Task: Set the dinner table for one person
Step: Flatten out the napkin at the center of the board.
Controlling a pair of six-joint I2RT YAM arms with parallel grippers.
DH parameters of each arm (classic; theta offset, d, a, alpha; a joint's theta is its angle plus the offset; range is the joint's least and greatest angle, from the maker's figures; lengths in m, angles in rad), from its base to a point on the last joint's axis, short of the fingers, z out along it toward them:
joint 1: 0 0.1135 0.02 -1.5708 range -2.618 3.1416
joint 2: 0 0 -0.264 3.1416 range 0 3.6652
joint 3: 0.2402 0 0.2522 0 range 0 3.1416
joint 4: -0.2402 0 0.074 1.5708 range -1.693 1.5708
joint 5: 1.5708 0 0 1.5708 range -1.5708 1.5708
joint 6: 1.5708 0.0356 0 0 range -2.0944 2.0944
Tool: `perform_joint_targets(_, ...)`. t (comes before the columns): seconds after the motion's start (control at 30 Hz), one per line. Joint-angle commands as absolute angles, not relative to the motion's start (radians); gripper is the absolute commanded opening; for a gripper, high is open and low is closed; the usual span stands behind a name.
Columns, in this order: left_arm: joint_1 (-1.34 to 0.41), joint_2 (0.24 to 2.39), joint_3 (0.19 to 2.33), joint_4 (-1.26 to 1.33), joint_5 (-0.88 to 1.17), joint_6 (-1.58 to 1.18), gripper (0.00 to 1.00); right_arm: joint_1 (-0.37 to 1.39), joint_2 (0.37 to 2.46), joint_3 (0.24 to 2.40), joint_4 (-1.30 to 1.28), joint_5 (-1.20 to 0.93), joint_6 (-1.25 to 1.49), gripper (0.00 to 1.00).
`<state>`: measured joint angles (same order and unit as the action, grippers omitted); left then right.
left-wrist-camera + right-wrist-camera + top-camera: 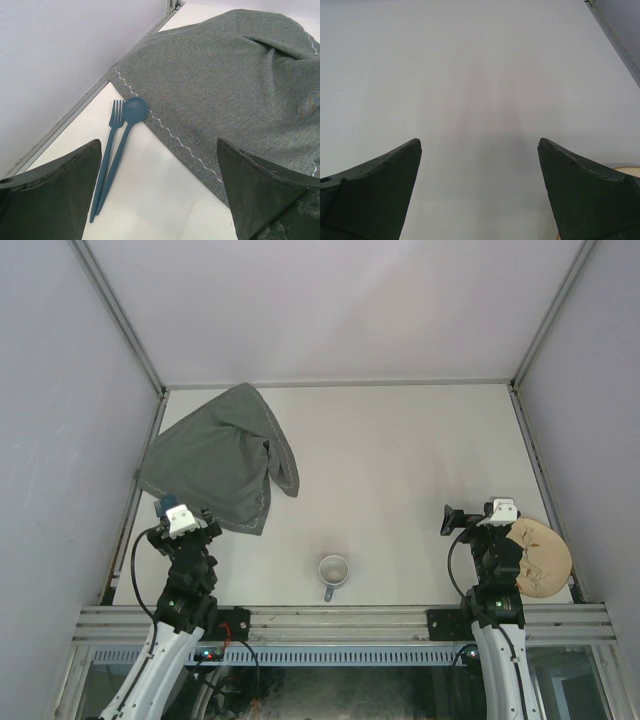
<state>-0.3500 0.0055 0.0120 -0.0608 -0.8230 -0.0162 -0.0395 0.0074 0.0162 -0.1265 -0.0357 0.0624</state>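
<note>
The dinner table point(400, 455) is a large off-white surface with metal rails. A teal fork point(117, 112) and teal spoon point(135, 109) lie side by side on it by the left wall, the spoon's bowl touching the hem of a crumpled dark grey cloth point(220, 455). My left gripper point(185, 510) is open and empty just near of them point(159, 145). A white mug point(333, 570) stands at the near middle. A beige marbled plate point(540, 558) lies at the near right. My right gripper point(478, 516) is open and empty over bare table point(479, 142).
The cloth point(235, 85) fills the back left, white stitching along its hem. Grey walls close three sides, with rails point(130, 500) at left and right. The plate's rim shows as a sliver point(627, 169) in the right wrist view. Bare table point(480, 75) lies beyond the right gripper.
</note>
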Motion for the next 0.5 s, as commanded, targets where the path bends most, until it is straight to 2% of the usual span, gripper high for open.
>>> perform_joint_targets(0.0,-0.342,-0.121,-0.057,-0.040,-0.802,-0.028,1.00,-0.041,0.004,-0.025,-0.129,-0.046,0.051,1.00)
perform_joint_targets(0.13,-0.342,-0.105,-0.035,-0.041,-0.797,-0.020,1.00,-0.043,0.011,-0.012,-0.128,-0.035,0.054,1.00)
perform_joint_targets(0.23,-0.339,-0.064,0.095,-0.116,-0.744,0.004,1.00,-0.042,0.058,0.145,-0.231,-0.023,0.052,1.00)
perform_joint_targets(0.33,-0.338,0.016,0.314,-0.098,-0.668,0.123,1.00,-0.043,0.135,0.361,-0.253,-0.039,0.039,1.00)
perform_joint_targets(0.47,-0.338,0.191,0.672,-0.185,-0.723,0.023,1.00,-0.036,0.254,0.598,-0.263,0.014,0.144,1.00)
